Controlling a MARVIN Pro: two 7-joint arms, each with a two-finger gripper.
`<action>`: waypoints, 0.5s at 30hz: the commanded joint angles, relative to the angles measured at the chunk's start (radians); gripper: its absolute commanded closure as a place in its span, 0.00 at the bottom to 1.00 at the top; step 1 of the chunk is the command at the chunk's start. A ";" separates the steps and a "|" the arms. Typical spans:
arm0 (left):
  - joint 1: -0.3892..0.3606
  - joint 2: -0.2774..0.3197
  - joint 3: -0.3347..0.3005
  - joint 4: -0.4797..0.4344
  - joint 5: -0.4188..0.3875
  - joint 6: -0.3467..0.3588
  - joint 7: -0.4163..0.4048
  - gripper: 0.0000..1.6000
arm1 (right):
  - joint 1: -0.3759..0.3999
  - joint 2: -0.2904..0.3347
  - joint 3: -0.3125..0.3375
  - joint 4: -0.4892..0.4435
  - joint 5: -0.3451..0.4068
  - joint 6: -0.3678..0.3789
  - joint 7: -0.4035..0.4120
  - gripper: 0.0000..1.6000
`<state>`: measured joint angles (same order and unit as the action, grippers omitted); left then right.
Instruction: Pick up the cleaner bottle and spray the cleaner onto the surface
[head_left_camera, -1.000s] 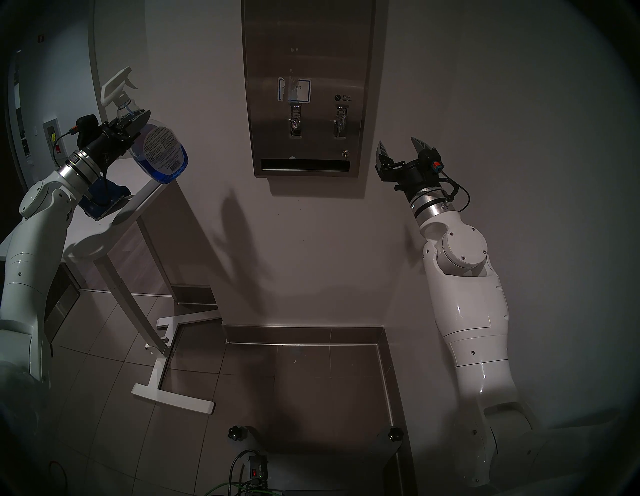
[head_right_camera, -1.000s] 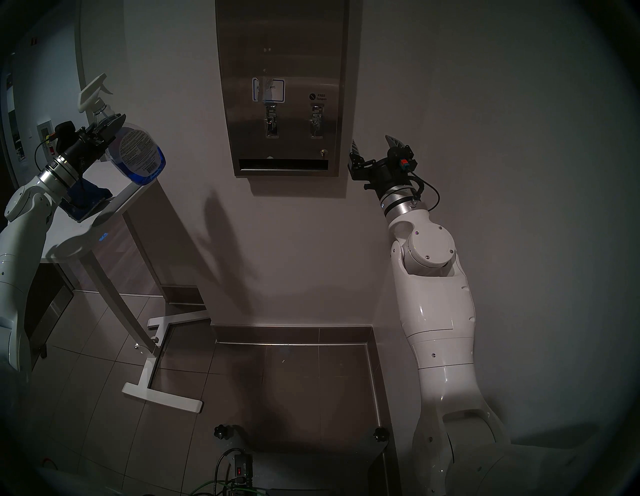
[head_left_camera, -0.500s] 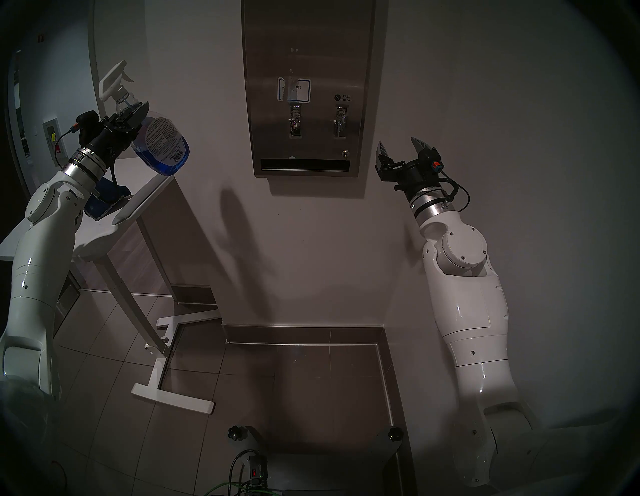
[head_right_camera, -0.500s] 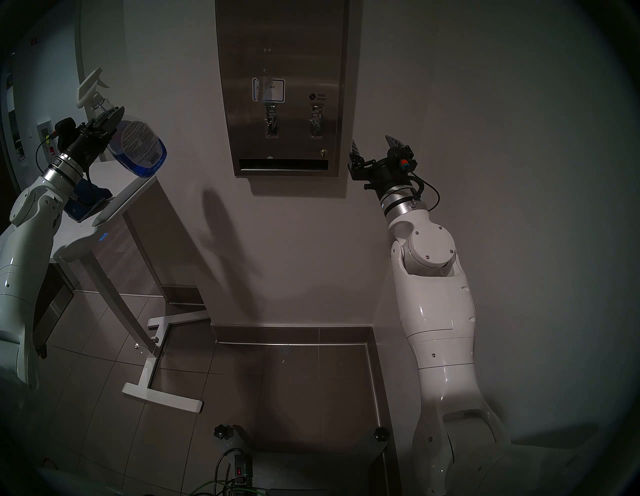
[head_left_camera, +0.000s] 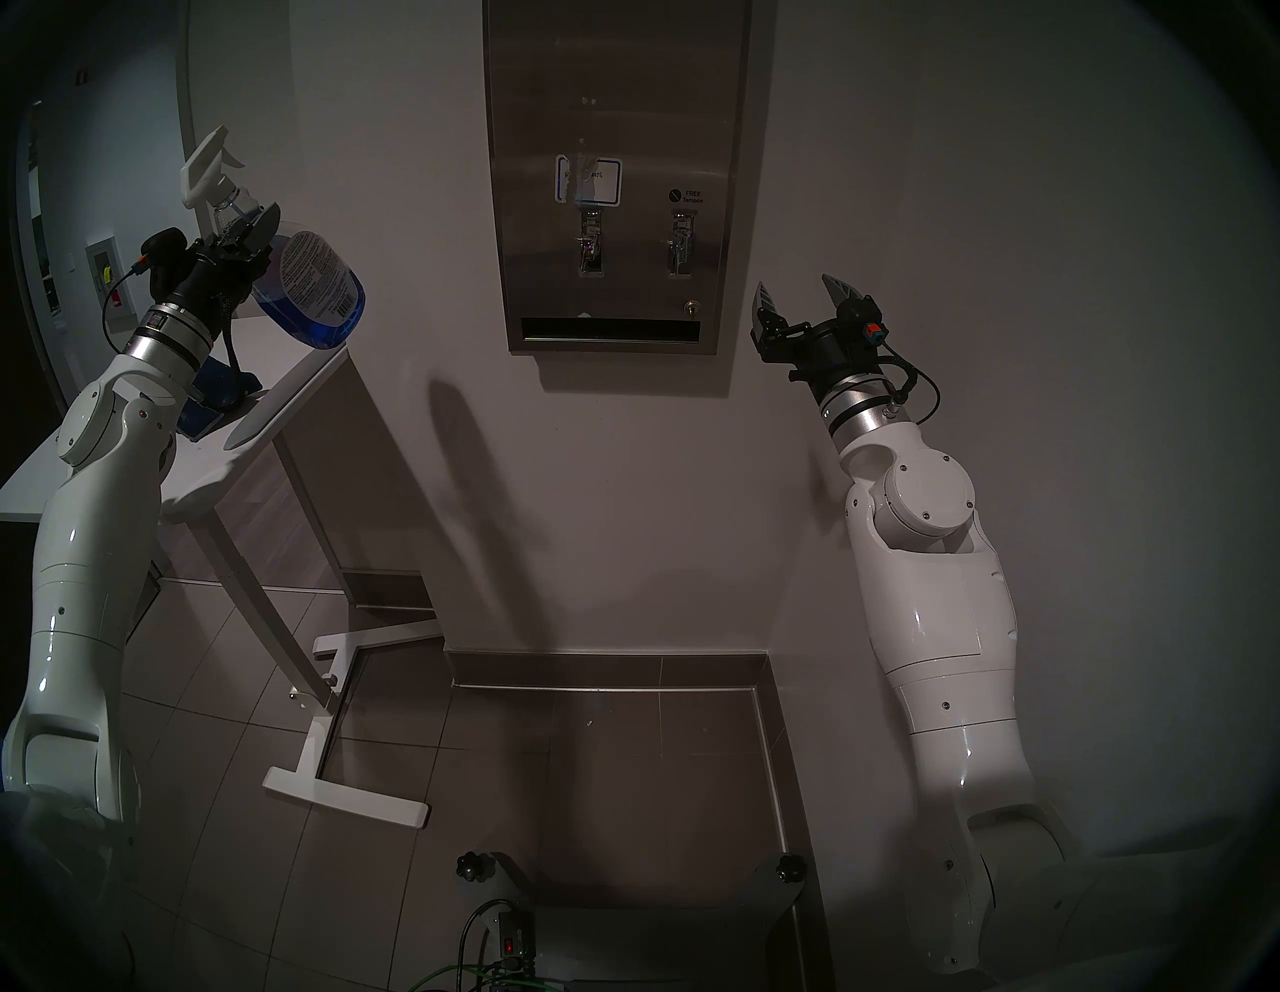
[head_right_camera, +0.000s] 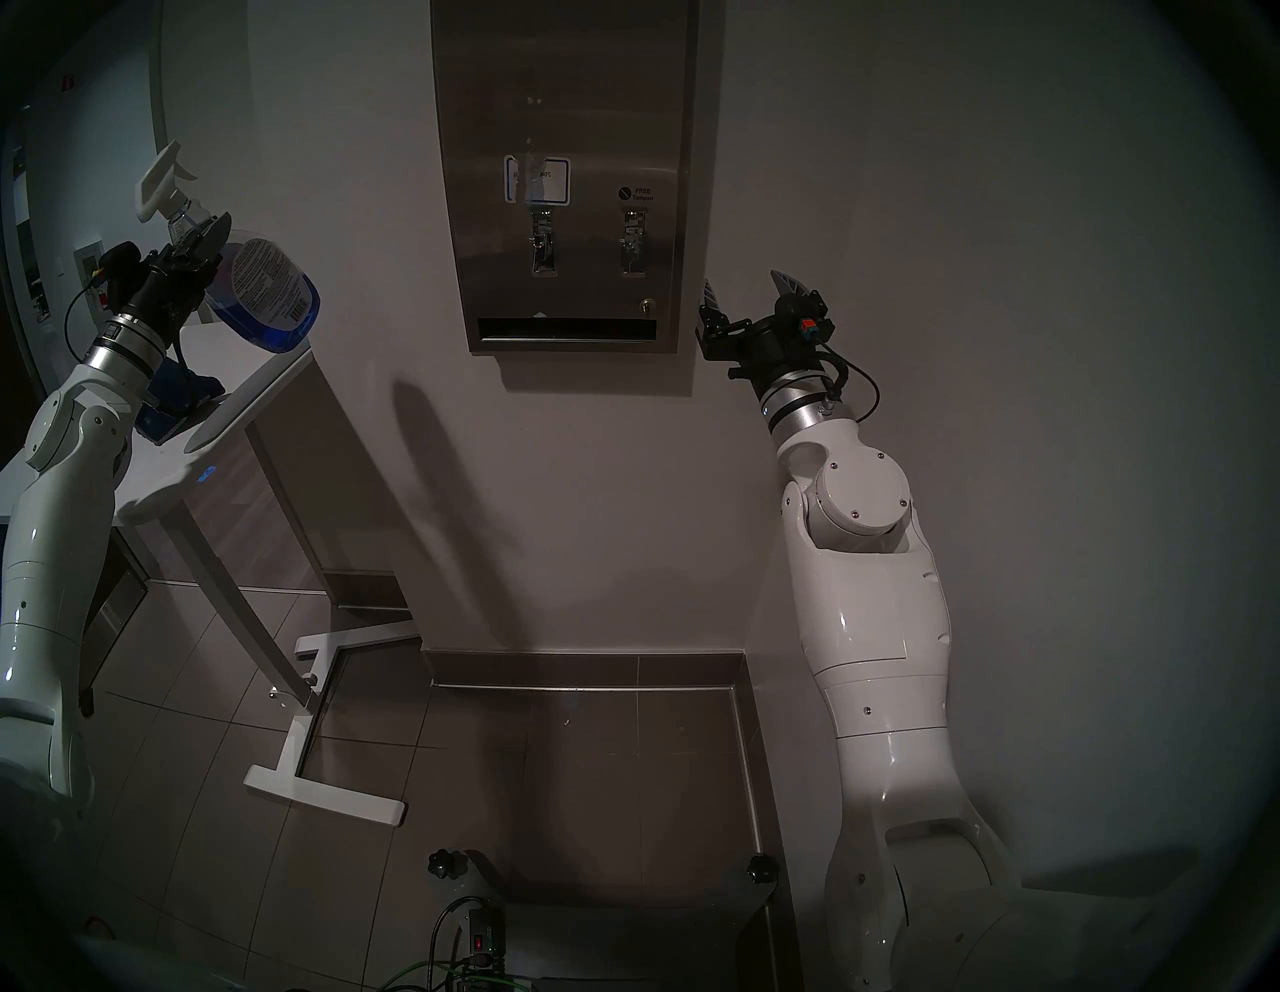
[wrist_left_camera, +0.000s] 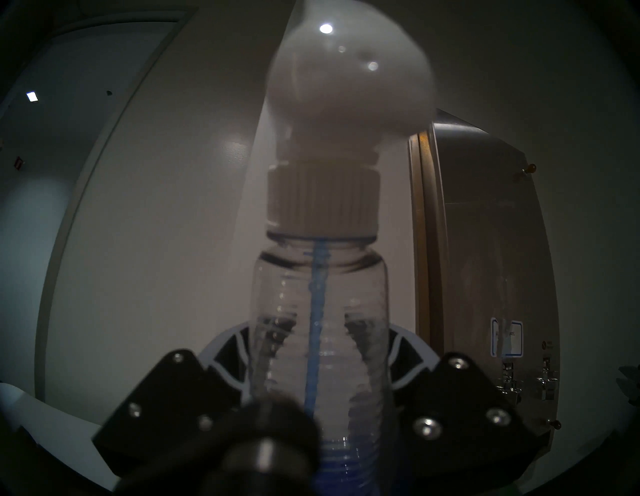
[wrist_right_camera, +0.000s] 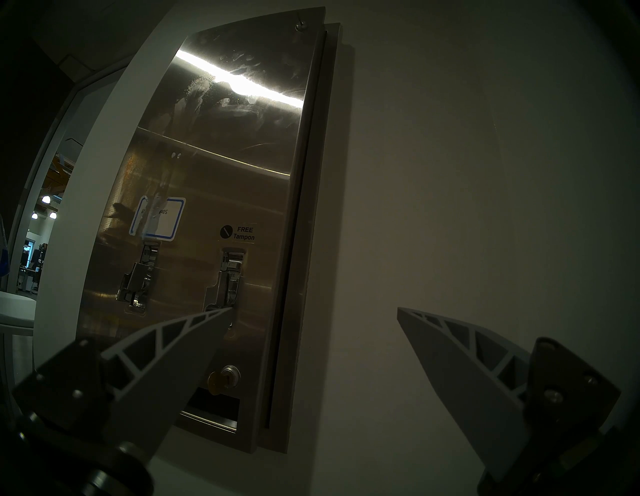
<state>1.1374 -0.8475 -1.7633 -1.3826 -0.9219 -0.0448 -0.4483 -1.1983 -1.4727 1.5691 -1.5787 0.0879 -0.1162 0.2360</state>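
My left gripper (head_left_camera: 251, 227) (head_right_camera: 202, 237) is shut on the neck of the cleaner bottle (head_left_camera: 315, 280) (head_right_camera: 267, 287), held tilted in the air at the left above the table's end. Blue cleaner (head_left_camera: 325, 334) pools in its lower end, and the white trigger nozzle (head_left_camera: 206, 165) points up. In the left wrist view the fingers (wrist_left_camera: 405, 350) clamp the clear neck (wrist_left_camera: 318, 294). The surface, a stainless-steel dispenser panel (head_left_camera: 623, 90) (head_right_camera: 561, 90) (wrist_left_camera: 485, 242) (wrist_right_camera: 225, 138), hangs on the wall with a pale streak over its sticker (head_left_camera: 587, 179). My right gripper (head_left_camera: 796, 287) (head_right_camera: 747, 285) (wrist_right_camera: 313, 311) stands open beside the panel's lower right corner.
A white table (head_left_camera: 298, 377) stands at the left under the bottle, with a dark blue cloth (head_left_camera: 216, 396) on it behind my left wrist. Its white foot (head_left_camera: 346, 796) lies on the tiled floor. My own base (head_left_camera: 623, 893) shows at the bottom.
My left arm has turned the bottle a little, mostly staying in place. The right arm has not moved.
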 joint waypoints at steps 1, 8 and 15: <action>0.013 -0.005 -0.065 -0.121 -0.001 -0.024 0.083 1.00 | 0.031 -0.001 -0.002 -0.035 0.001 -0.010 0.003 0.00; 0.050 -0.023 -0.085 -0.182 0.010 -0.015 0.171 1.00 | 0.031 -0.001 -0.002 -0.037 0.001 -0.010 0.003 0.00; 0.104 -0.035 -0.106 -0.271 0.019 0.009 0.273 1.00 | 0.031 -0.001 -0.002 -0.038 0.001 -0.009 0.003 0.00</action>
<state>1.2274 -0.8873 -1.8177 -1.5276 -0.9116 -0.0343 -0.2424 -1.1983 -1.4726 1.5690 -1.5797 0.0879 -0.1162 0.2362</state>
